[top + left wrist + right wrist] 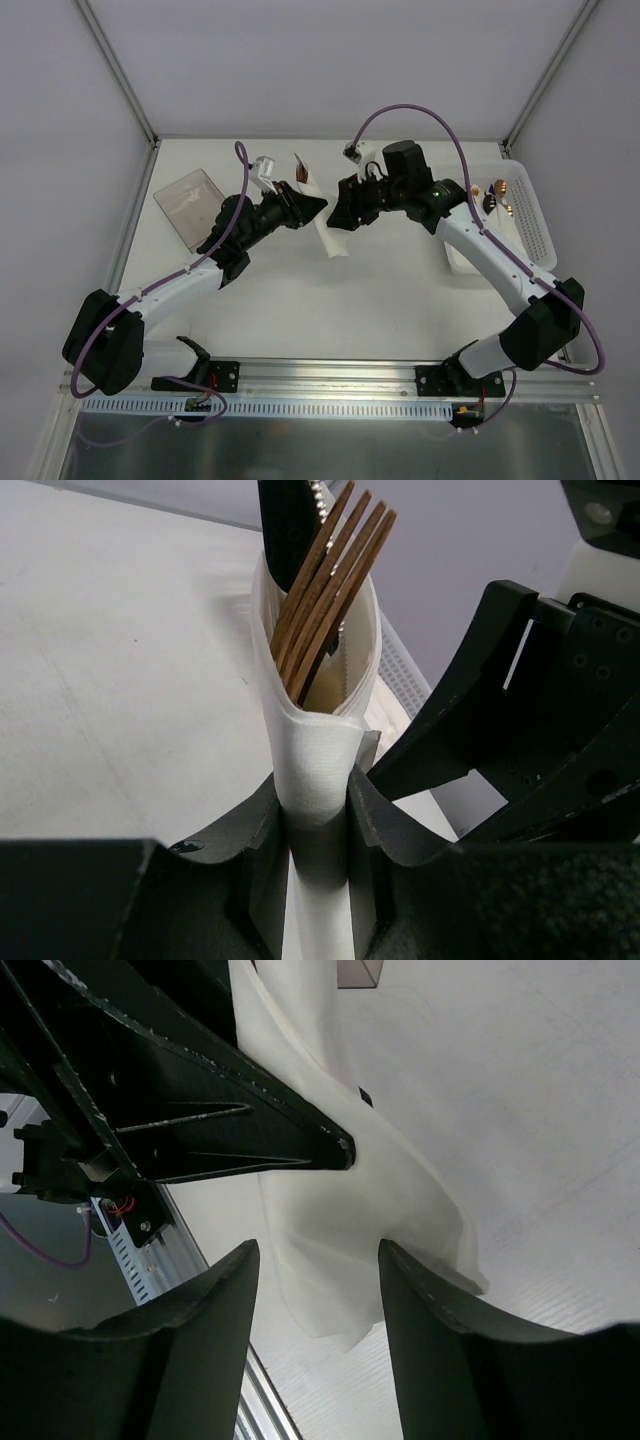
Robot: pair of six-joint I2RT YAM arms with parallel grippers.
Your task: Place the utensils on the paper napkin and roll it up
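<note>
The left gripper clamps the thin white paper napkin, rolled into a tube around the slender utensils whose brown wooden fork tines poke out, above the white table, while the right gripper gapes beside its loose end, holding nothing.

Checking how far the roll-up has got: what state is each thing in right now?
napkin: wrapped round the utensils, one end loose.
utensils: inside the napkin, tips sticking out.
left gripper: shut on the napkin.
right gripper: open, holding nothing.
basket: upright on the table.
box: flat on the table.
</note>
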